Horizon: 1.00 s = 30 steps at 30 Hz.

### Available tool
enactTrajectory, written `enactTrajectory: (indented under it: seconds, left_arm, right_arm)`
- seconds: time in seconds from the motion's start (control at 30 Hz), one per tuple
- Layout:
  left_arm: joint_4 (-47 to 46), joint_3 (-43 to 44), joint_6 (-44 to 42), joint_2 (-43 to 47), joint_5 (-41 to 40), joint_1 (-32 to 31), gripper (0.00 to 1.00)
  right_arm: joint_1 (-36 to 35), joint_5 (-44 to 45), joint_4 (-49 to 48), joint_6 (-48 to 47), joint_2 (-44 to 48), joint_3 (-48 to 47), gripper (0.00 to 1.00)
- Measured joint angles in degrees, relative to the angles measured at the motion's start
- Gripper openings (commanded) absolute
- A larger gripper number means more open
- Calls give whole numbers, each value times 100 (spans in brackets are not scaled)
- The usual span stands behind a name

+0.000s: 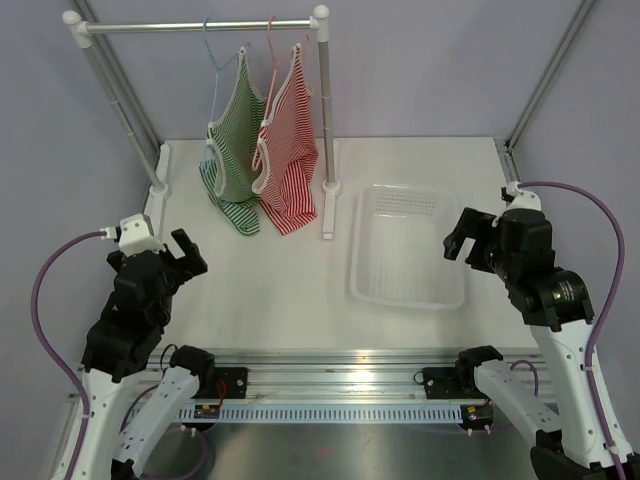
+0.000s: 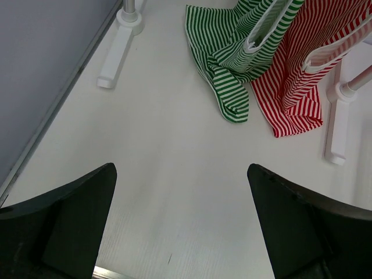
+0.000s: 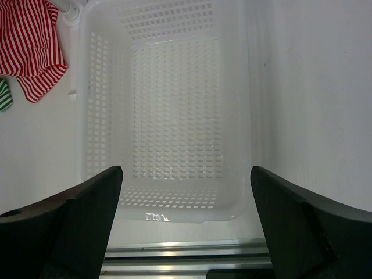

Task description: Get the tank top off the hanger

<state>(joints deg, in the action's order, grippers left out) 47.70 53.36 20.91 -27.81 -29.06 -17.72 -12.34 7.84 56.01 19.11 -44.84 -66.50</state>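
I have both pincers spread wide and holding nothing: the left gripper [image 1: 186, 254] hovers above the white tabletop [image 1: 280, 290] at the near left, and the right gripper [image 1: 458, 238] hangs beside the white perforated plastic basket [image 1: 360, 250]. At the far side, the green-and-white striped tank top [image 1: 232, 150] hangs from a pale blue wire hanger [image 1: 208, 45] on the white clothes rack with a grey metal rail [image 1: 200, 26]. It touches the red-and-white striped tank top [image 1: 290, 150], which hangs on a pink hanger [image 1: 272, 40] to its right. Both hems trail onto the table. The rack's right post [image 1: 323, 110] stands just beside the red top, between it and the basket. The left post [image 1: 120, 110] stands well apart from the green top.
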Motion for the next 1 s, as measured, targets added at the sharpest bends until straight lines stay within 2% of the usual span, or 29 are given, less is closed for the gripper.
enactTrajectory:
  seconds: [0.23, 0.4, 0.63, 0.77, 1.0]
  left_arm:
    - [-79, 133, 0, -24, 391, 0, 99]
    - [-109, 831, 15, -592, 1019, 0, 99]
    - [-278, 2269, 37, -2063, 2103, -4, 99]
    - [-260, 3499, 4, -3189, 2649, -20, 99]
    - [-407, 5440, -501, -5112, 2804, -37, 99]
  right_arm:
    - [0, -262, -85, -2, 94, 87, 100]
    - [-4, -942, -264, 22, 109, 173, 100]
    - [-4, -1801, -695, 186, 107, 293, 99]
    - [-4, -1993, -837, 192, 116, 293, 99]
    - [-4, -2457, -1165, 258, 225, 393, 100]
